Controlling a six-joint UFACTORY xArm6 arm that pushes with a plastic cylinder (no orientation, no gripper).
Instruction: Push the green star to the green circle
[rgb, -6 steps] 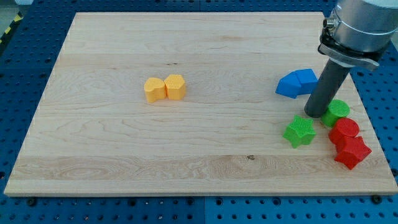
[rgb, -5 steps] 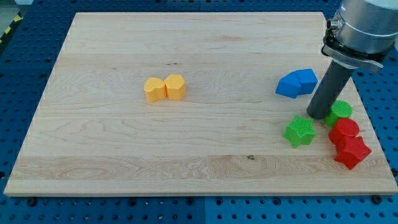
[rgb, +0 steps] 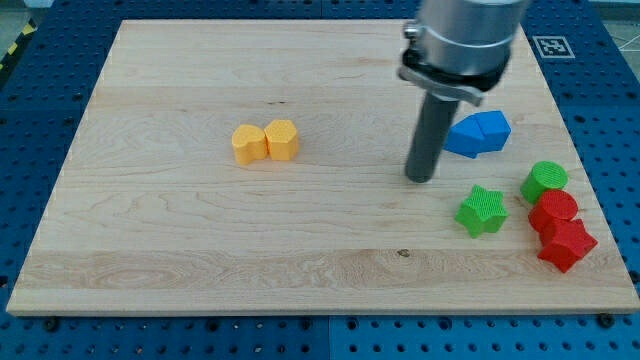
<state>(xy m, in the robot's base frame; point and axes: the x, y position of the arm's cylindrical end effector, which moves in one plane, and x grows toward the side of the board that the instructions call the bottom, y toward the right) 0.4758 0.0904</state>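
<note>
The green star (rgb: 482, 211) lies on the wooden board (rgb: 200, 240) at the view's lower right. The green circle (rgb: 544, 180) sits to its upper right, a small gap apart, touching the red blocks below it. My tip (rgb: 421, 178) rests on the board to the upper left of the green star, clear of it, and left of the blue blocks.
Two blue blocks (rgb: 477, 132) sit together just right of the rod. Two red blocks (rgb: 559, 226) are stacked in a line at the board's right edge below the green circle. Two orange-yellow blocks (rgb: 265, 142) sit together left of centre.
My tip has moved left, from between the green star and green circle to a spot upper left of the star. The blocks have not moved.
</note>
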